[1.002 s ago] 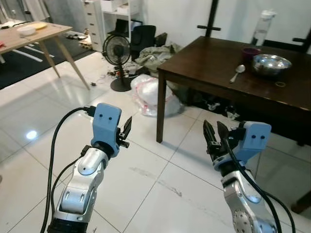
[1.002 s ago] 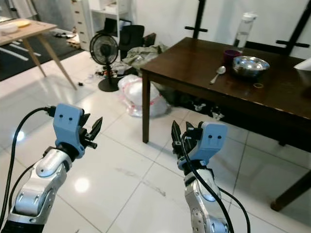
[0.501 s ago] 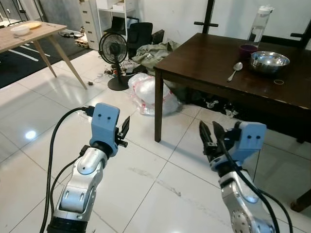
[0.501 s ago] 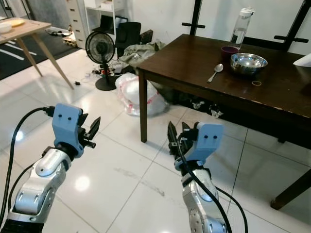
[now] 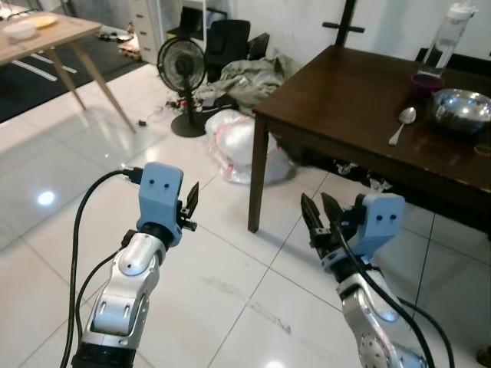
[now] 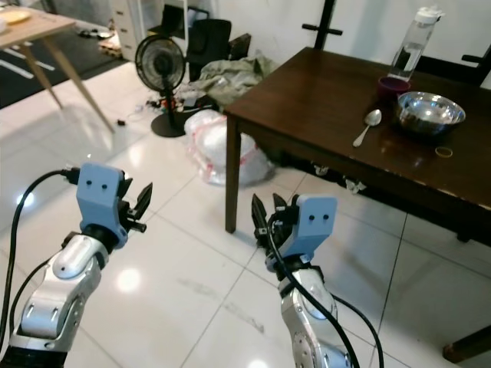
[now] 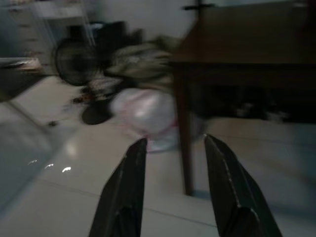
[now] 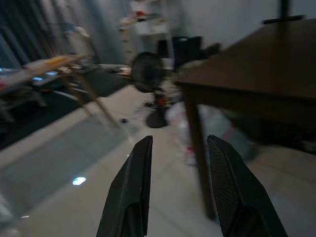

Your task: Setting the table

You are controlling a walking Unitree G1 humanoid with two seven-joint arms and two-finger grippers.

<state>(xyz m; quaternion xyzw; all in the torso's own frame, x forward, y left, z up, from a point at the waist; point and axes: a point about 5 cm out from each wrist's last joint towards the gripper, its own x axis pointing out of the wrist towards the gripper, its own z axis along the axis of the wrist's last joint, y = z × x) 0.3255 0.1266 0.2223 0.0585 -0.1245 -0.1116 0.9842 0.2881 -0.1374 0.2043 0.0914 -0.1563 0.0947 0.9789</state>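
Head and wrist views, robot standing on a white glossy tiled floor (image 5: 69, 153) before a dark brown wooden dining table (image 6: 337, 107).

Hidden or unclear: both wrist views are blurred, so the table leg, the black pedestal fan (image 5: 181, 70) and the translucent white plastic bag (image 5: 244, 146) on the floor appear there only as soft shapes. The far right part of the dark table is cut off by the frame edge. The heap of grey-green cloth (image 5: 257, 77) behind the bag partly hides the clutter at the wall. The contents of the small dark purple cup (image 6: 391, 83) cannot be made out.

Task items: a round stainless steel bowl (image 6: 430, 112), a silver metal spoon (image 6: 367, 126) just left of it, the purple cup behind them and a clear plastic water bottle (image 6: 415, 40) farther back all stand on the table's far right area. A small ring-shaped object (image 6: 443, 152) lies near the bowl. A light wooden table (image 5: 46, 38) stands well apart at the far left.

Grippers: the left gripper (image 5: 189, 207) and the right gripper (image 5: 321, 221) are both raised over the floor, empty, each with its two black fingers spread apart; the gap shows plainly in both wrist views.

Change from one second ago: the whole scene has shifted, with the dark table's corner now nearer the centre and the bowl pushed toward the right edge, which indicates camera motion. The grippers keep the same raised, spread posture.
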